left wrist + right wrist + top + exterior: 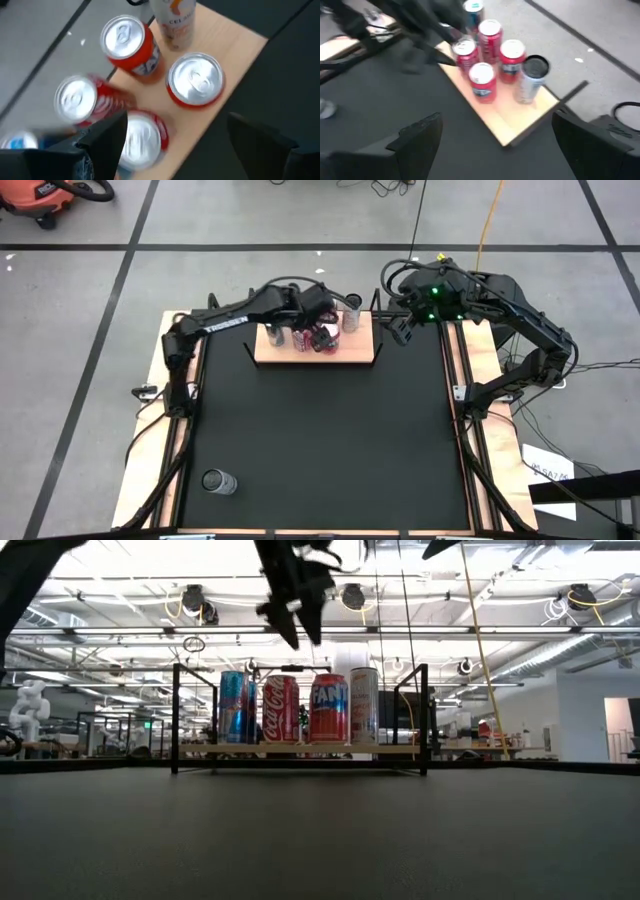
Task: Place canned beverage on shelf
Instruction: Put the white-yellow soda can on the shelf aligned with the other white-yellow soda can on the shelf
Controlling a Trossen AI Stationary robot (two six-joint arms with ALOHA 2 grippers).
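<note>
The shelf [268, 350] is a light-wood board with thin black rods, at the table's far middle. Several cans stand upright on it: a blue one [232, 707], a red Coca-Cola [281, 708], a Fanta [328, 708] and a white one [364, 705]. My left gripper [175, 145] hangs open and empty above the cans, clear of their tops; it also shows in the low view [295, 605]. My right gripper [495, 145] is open and empty, in the air just right of the shelf [520, 122]. Another can [218, 481] sits on the black table at the near left.
The black tabletop [320, 440] stretches between the shelf and the near edge. Wooden rails run along both sides [455, 430]. The shelf's black rods [424, 720] rise at its corners beside the cans. The left arm [235, 318] reaches over the shelf from the left.
</note>
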